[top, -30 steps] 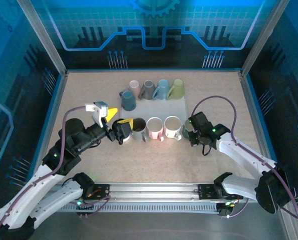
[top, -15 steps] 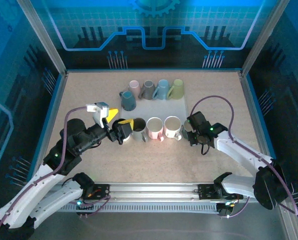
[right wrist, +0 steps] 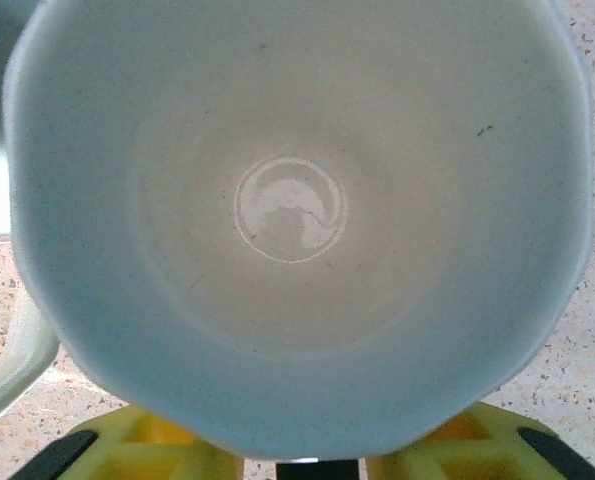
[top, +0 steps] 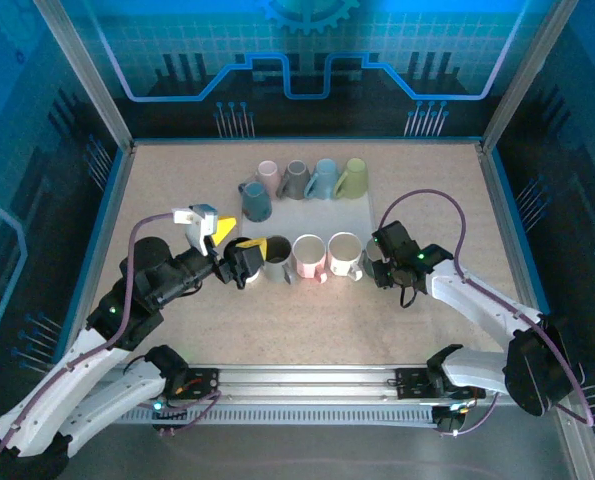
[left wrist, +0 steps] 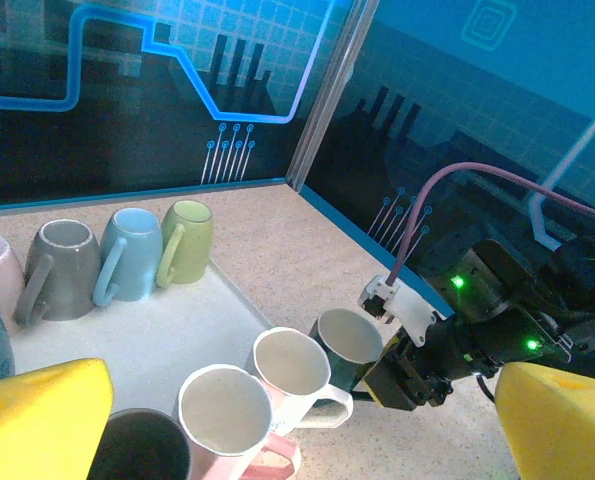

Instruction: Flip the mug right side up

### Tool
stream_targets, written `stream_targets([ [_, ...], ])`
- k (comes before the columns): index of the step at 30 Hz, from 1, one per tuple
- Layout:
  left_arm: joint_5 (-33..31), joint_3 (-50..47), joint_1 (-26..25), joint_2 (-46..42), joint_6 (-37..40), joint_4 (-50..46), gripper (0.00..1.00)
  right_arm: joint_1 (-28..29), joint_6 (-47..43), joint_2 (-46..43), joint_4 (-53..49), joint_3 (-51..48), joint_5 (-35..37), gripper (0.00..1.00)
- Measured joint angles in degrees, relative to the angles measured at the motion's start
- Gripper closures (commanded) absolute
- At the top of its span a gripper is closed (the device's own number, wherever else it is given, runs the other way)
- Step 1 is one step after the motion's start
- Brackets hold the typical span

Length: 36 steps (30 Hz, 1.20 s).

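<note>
Table [top: 427,190]: speckled beige top inside a blue-lit enclosure.
Mat [top: 349,215]: white, mid-table, with a back row and a front row of mugs on it.
Left gripper [top: 242,236]: jaws spread wide with nothing between them. It is poised over the dark mug [top: 275,258] at the left end of the front row.
Right gripper [top: 379,270]: at the right end of the front row, close against the task mug [left wrist: 347,338]. Gripping or clear: cannot tell.
Task mug: upright, mouth up, dark grey-green outside and pale inside. It stands just beside the cream mug [top: 343,252] at the mat's near right corner. On or off the mat: cannot tell.
Left wrist view: shows the mug's outer wall with the right gripper beside it.
Right wrist view: looks straight down into the mug, with yellow fingers [right wrist: 137,450] under the rim.
Marking: ring-shaped mark on the mug floor, not legible.
</note>
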Motion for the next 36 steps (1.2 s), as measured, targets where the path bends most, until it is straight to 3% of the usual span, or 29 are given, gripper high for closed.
stream_targets([
  [7, 0.0, 0.0, 0.0, 0.17, -0.07, 0.0, 0.01, -0.04, 0.39, -2.23, -0.42, 0.0, -0.52, 0.45],
  [21, -1.07, 1.46, 0.0, 3.54, -1.92, -1.86, 0.01, -0.04, 0.7, -18.58, -9.42, 6.45, -2.84, 0.44],
  [32, -11.45, 19.34, 0.15, 25.46, -8.7, -16.63, 0.01, 0.13, 3.67, -20.65, -7.54, 9.05, -13.53, 0.48],
  [36, -13.66, 23.69, 3.19, 33.18, -10.71, -19.85, 0.01, 0.57, 3.72, -20.7, -6.03, 9.03, -14.82, 0.48],
])
